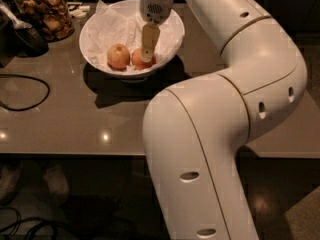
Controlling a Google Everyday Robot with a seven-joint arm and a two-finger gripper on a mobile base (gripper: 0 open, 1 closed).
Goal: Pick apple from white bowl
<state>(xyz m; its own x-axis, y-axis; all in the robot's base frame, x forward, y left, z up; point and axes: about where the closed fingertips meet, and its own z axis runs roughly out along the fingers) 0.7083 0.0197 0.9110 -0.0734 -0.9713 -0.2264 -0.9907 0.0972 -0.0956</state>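
my arm point(225, 109) bends wide across the front and reaches over the grey bench point(65, 129) to the white bowl point(97, 31), which is lined with crumpled paper. at the far left stands a glass jar point(47, 14) of brown snacks. in the bowl two fruits lie touching: the paler apple point(118, 56) on the left, and on its right the redder apple point(136, 59), the one i want. my tool point(147, 54) hangs straight down at this redder one. i cannot tell if it is spread or pinching. to do this well, i think it must be centred on the red apple, clear of the pale neighbour and the paper, close gently, then lift straight.
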